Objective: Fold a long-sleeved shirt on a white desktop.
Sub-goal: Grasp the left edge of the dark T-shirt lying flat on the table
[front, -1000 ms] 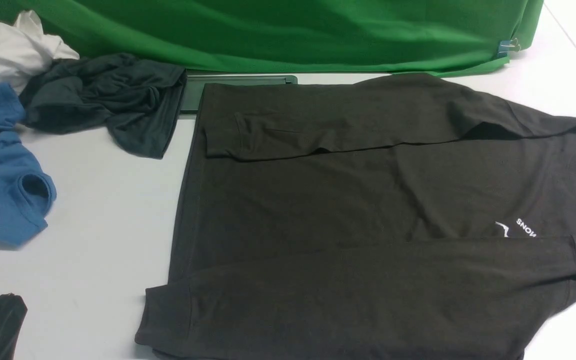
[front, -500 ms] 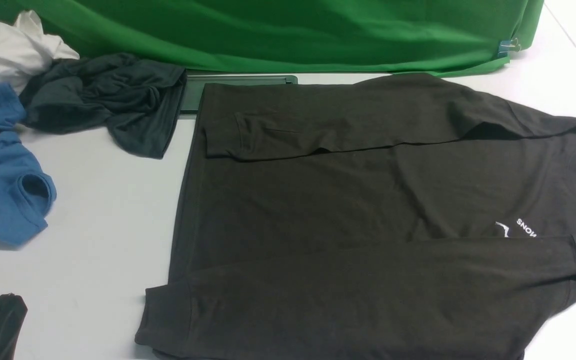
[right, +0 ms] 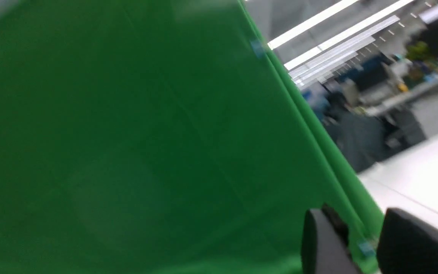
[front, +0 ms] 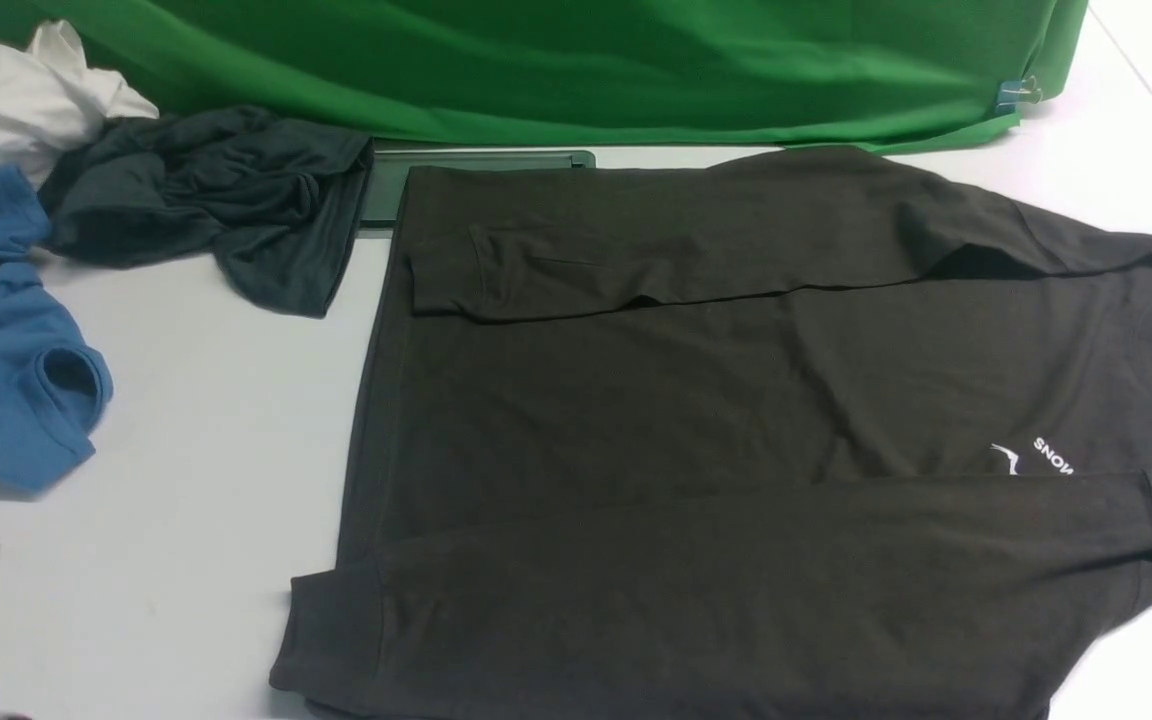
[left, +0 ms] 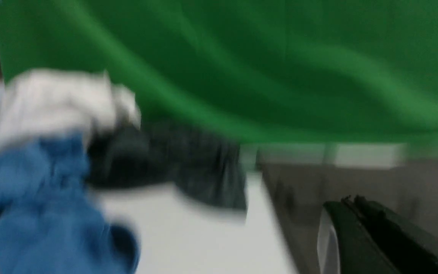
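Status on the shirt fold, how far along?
Done: both sleeves of the dark brown-black long-sleeved shirt lie folded across its body, flat on the white desktop. In hand: nothing; left hand shut and empty, right hand open, clear of the shirt. Left: folding the body over.

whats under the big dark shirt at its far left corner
A grey hatch pokes out from under the long-sleeved shirt there; the rest of it is covered. Elsewhere only white desktop shows around the shirt; anything else beneath is hidden.
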